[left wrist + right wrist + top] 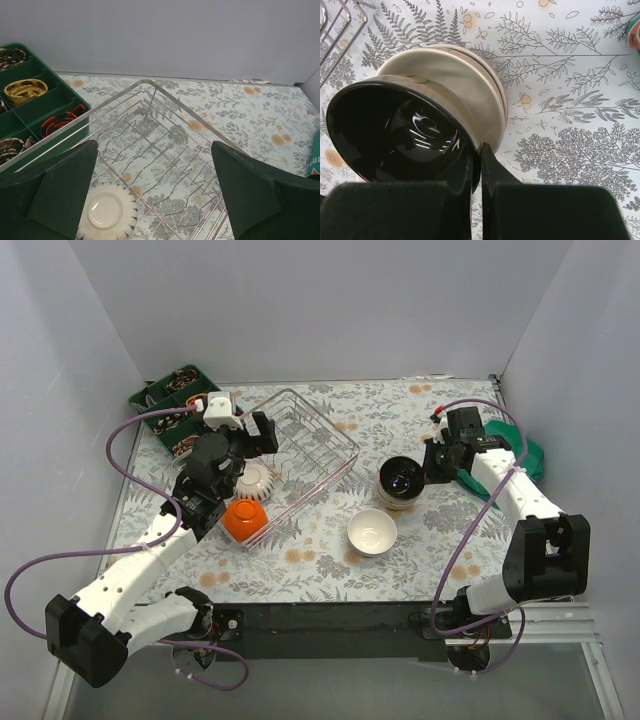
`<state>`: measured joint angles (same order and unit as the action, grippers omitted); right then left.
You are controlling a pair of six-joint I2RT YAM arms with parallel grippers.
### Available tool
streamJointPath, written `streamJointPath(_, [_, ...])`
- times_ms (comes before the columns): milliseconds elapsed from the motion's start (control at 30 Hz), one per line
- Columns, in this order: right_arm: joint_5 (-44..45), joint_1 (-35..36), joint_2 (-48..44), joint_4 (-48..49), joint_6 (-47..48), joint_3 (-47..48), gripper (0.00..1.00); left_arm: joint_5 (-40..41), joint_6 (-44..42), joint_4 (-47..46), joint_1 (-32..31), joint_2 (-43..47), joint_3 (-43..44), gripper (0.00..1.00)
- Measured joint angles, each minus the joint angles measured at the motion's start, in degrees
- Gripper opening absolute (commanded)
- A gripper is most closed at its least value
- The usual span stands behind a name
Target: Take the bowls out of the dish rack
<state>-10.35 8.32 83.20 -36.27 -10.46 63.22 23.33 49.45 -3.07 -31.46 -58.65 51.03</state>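
The silver wire dish rack (pixel 318 445) lies left of centre. In it sit an upturned white scalloped bowl (pixel 255 480) and an orange bowl (pixel 244 521) at its near corner. My left gripper (pixel 262 435) hangs open and empty above the rack. In the left wrist view the rack's rim (pixel 150 85) and the white bowl (pixel 106 212) lie below the open gripper (pixel 155 185). My right gripper (pixel 432 465) is shut on the rim of a tilted bowl with a black inside (pixel 402 476), held over a beige bowl (pixel 470 85). The right wrist view shows the black inside (pixel 395 135) and the shut gripper (pixel 481 146).
A white bowl (pixel 372 532) stands upright on the floral table right of the rack. A green compartment tray (pixel 172 405) of small items sits at the back left and shows in the left wrist view (pixel 30 100). A green object (pixel 530 455) lies at the right wall.
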Motion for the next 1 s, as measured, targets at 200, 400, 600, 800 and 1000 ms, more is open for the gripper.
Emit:
streamJointPath(200, [1.46, 0.00, 0.35, 0.11, 0.17, 0.00, 0.09, -0.02, -0.17, -0.39, 0.00, 0.22, -0.02, 0.98])
streamJointPath(400, [1.70, -0.04, 1.49, 0.66, 0.17, 0.00, 0.09, -0.20, -0.20, -0.42, 0.00, 0.22, -0.07, 0.98])
streamJointPath(600, [1.84, -0.07, 2.73, 1.79, 0.09, 0.00, 0.27, -0.24, -0.24, -0.44, 0.00, 0.22, -0.11, 0.98])
streamJointPath(800, [1.11, -0.04, 2.82, 3.39, -0.35, 0.00, 0.56, -0.55, -0.37, -0.61, 0.00, 0.24, -0.85, 0.98])
streamJointPath(1000, [2.64, 0.02, 1.95, 3.39, -0.46, -0.09, 0.73, -1.36, -0.35, -0.68, 0.00, 0.24, -0.90, 0.98])
